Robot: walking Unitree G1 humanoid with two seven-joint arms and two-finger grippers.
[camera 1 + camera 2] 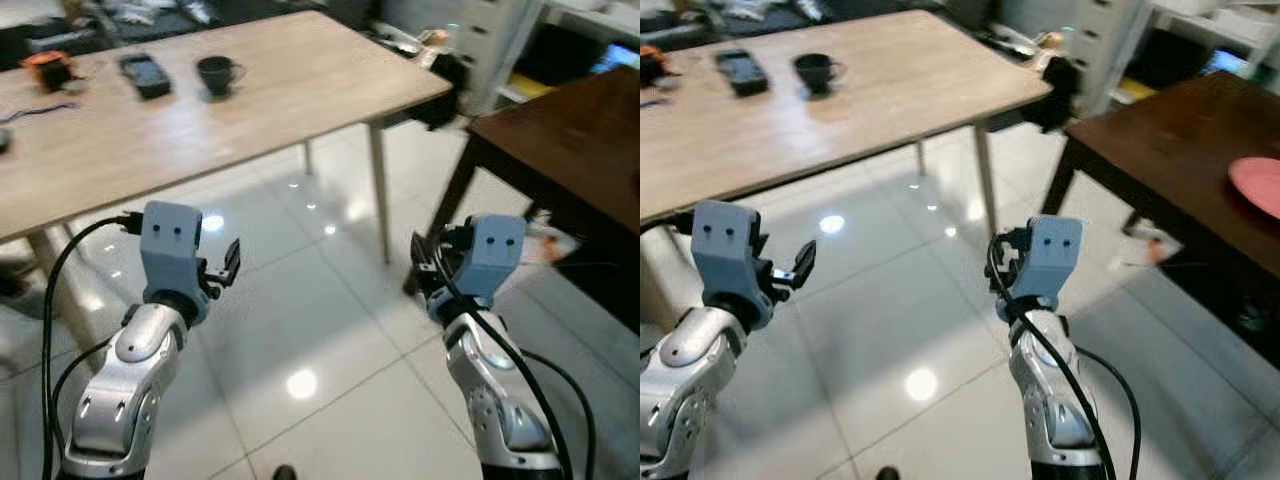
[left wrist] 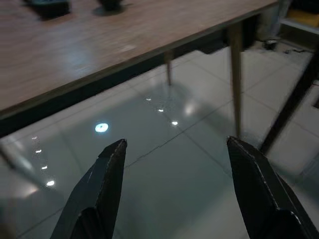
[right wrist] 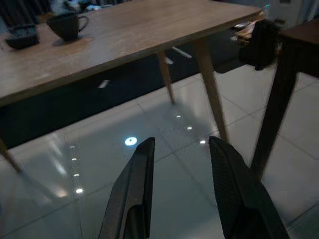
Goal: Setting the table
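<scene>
Left hand (image 1: 225,265) and right hand (image 3: 182,149), both released and empty, hover above tiled floor (image 1: 300,330); dark cup (image 1: 215,73) on light surface (image 1: 280,90) far off, table legs risk collision on approach.

Two silver arms, glossy and rounded. Each wrist carries a blue-grey box with two small dark screws. Black cables run along both arms. Left gripper (image 2: 172,149) and right gripper (image 3: 182,147): long black tapered fingers.
</scene>
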